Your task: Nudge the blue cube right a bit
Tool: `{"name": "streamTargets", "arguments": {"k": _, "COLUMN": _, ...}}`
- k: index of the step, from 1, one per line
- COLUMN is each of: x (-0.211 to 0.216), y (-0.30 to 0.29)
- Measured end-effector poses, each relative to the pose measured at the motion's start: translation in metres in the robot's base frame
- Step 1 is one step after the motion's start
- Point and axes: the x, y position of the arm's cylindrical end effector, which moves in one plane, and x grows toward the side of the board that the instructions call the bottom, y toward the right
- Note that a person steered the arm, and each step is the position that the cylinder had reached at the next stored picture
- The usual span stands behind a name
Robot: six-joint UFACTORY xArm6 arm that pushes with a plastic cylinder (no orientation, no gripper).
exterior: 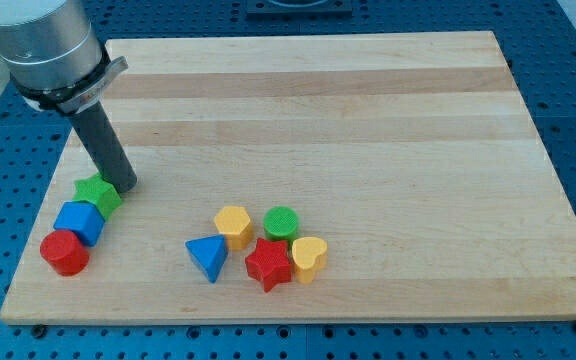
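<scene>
The blue cube (79,221) lies near the board's left edge, between a green star (98,193) above it and a red cylinder (64,252) below it; all three touch in a slanted row. My tip (125,186) rests on the board just right of the green star, above and to the right of the blue cube, apart from the cube.
A cluster lies at the view's bottom middle: blue triangle (208,258), yellow hexagon (233,225), green cylinder (280,224), red star (269,264), yellow heart (309,258). The wooden board (368,120) ends close to the left of the blue cube.
</scene>
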Motion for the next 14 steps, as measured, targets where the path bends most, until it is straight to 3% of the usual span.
{"name": "streamTargets", "arguments": {"k": 3, "x": 0.001, "y": 0.001}}
{"name": "streamTargets", "arguments": {"k": 5, "x": -0.008, "y": 0.066}}
{"name": "streamTargets", "arguments": {"k": 9, "x": -0.04, "y": 0.078}}
{"name": "streamTargets", "arguments": {"k": 10, "x": -0.041, "y": 0.134}}
{"name": "streamTargets", "arguments": {"k": 11, "x": -0.008, "y": 0.246}}
{"name": "streamTargets", "arguments": {"k": 12, "x": 0.086, "y": 0.315}}
{"name": "streamTargets", "arguments": {"k": 13, "x": 0.146, "y": 0.265}}
{"name": "streamTargets", "arguments": {"k": 14, "x": 0.106, "y": 0.259}}
